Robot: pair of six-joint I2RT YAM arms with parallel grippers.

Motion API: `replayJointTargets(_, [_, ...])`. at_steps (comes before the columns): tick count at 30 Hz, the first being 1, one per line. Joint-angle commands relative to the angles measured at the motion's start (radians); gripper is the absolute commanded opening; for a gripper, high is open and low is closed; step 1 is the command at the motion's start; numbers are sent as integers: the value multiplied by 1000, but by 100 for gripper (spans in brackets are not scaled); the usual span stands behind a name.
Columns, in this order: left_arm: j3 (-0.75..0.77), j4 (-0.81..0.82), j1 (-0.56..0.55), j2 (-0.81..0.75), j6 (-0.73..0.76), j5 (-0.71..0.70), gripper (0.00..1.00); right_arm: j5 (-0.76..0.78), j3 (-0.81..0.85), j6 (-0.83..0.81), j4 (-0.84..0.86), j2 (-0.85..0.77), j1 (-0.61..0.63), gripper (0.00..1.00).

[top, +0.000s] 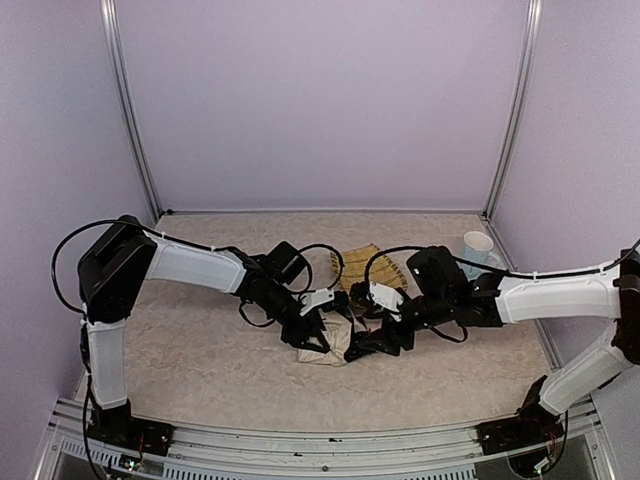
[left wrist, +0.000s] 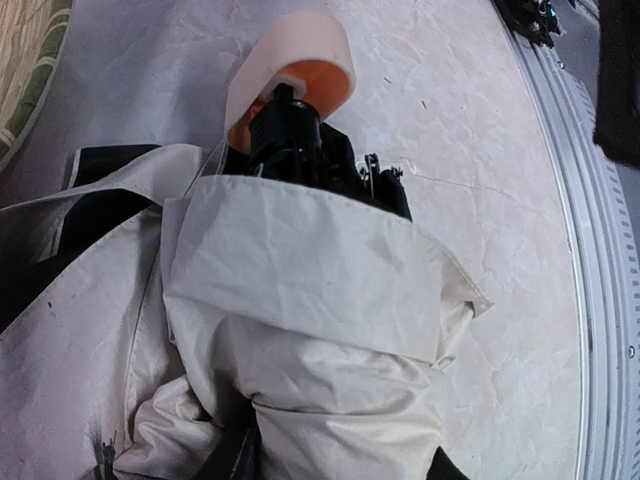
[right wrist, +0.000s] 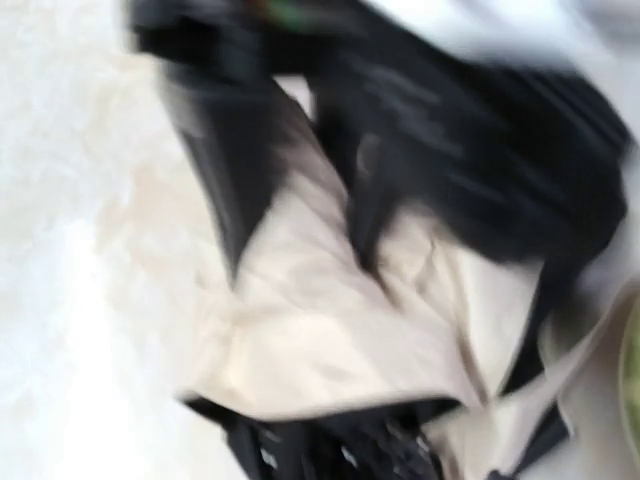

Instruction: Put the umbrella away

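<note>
The umbrella [top: 327,346] lies as a crumpled cream-beige bundle at the table's middle, between both arms. My left gripper [top: 311,331] comes in from the left and is shut on its fabric. In the left wrist view the cloth [left wrist: 300,300] bunches between the dark fingers, which are mostly hidden, at the gripper [left wrist: 335,465]. A peach rounded end [left wrist: 295,70] with black parts sticks out beyond the fabric. My right gripper [top: 372,345] sits at the bundle's right side. Its wrist view is blurred: the fabric [right wrist: 330,320] lies loose ahead of the gripper [right wrist: 330,445], with nothing pinched.
A woven straw basket tray [top: 366,268] lies just behind the umbrella, and its edge shows in the left wrist view [left wrist: 25,70]. A pale cup [top: 477,248] stands at the back right. The metal rail [left wrist: 600,260] marks the table's near edge.
</note>
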Motion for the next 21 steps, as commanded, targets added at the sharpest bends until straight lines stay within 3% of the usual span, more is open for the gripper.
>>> replayJointTargets(1, [-49,-319,6,111,-52,16,34,227,-97,-221,228,-41,152,72])
replayJointTargets(4, [-27,-351,10,131,-48,41,34,321,-90,-346,253,22,223,77])
replayJointTargets(6, [-23,-366,10,142,-45,40,34,384,-48,-370,233,86,241,98])
replayJointTargets(8, [-26,-371,10,149,-45,41,34,413,-6,-390,199,148,248,100])
replayJointTargets(15, [-23,-383,12,157,-31,52,34,494,57,-454,148,299,255,97])
replayJointTargets(18, [-22,-387,12,158,-24,54,34,513,91,-444,111,353,255,88])
replayJointTargets(21, [-18,-384,12,162,-23,53,35,482,126,-411,70,380,256,73])
